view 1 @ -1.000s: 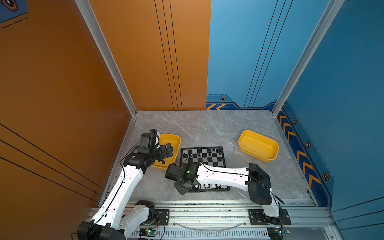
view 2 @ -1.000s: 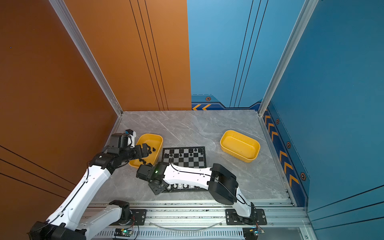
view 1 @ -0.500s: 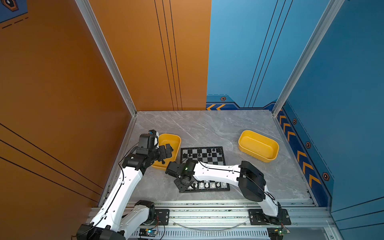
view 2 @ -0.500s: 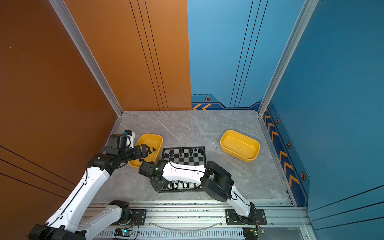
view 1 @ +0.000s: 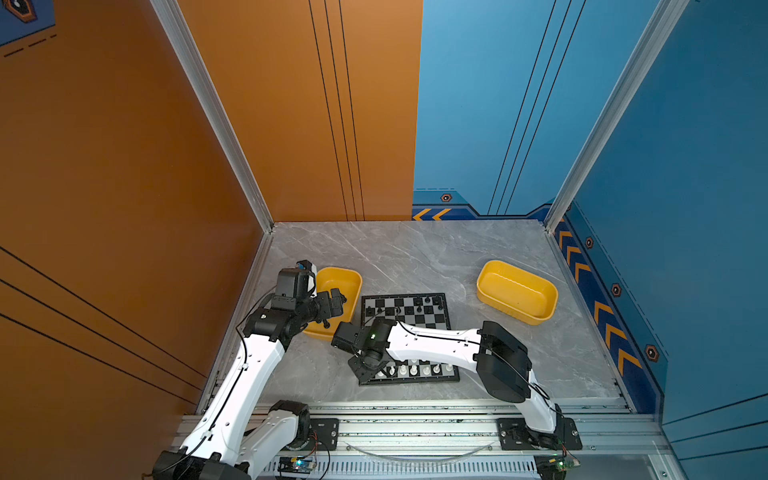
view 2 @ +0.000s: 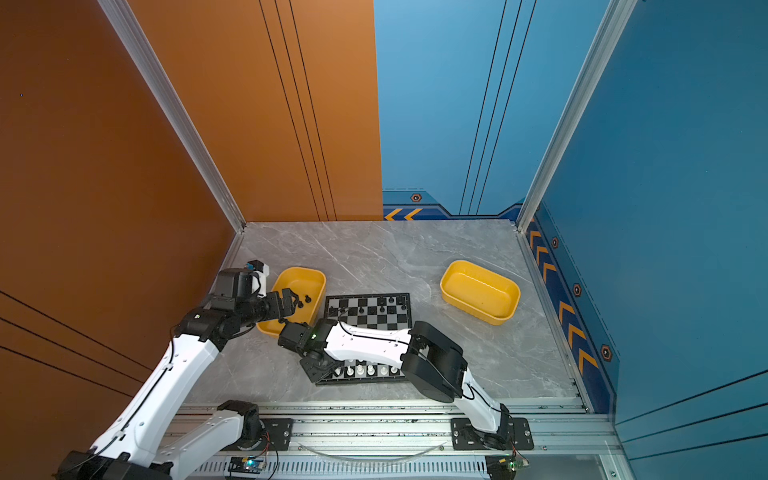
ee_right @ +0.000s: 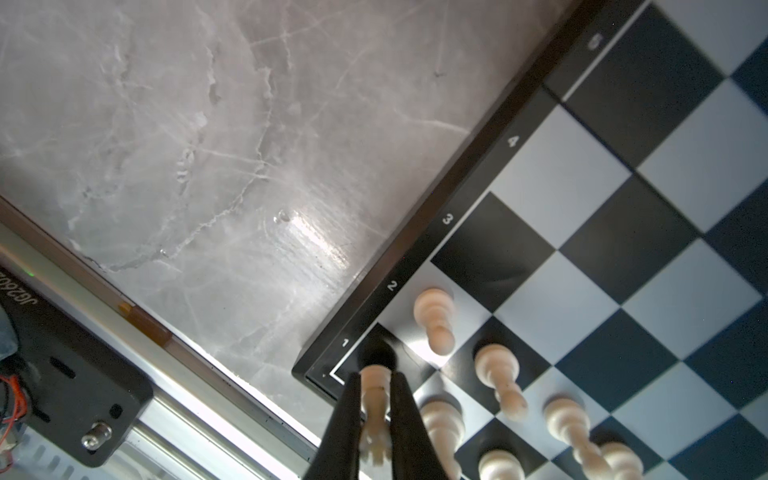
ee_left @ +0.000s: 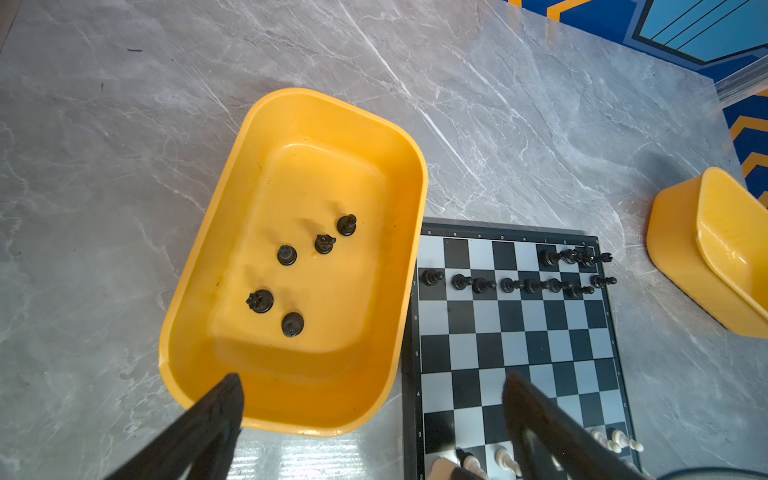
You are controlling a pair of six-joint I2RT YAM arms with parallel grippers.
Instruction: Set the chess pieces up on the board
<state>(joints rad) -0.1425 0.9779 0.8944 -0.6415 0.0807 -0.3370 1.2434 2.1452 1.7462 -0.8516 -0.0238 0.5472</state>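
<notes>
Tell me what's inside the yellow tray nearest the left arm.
Five black chess pieces sit scattered on the floor of the yellow tray; no white ones show. One finger of the open left gripper covers a bit of its near wall.

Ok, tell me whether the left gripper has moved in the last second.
No. The left gripper stays open over the near part of the left yellow tray, where it was before.

White pieces (ee_right: 496, 368) hem the right claw (ee_right: 376, 380); the board (ee_left: 519, 332) lies open midway.
</notes>
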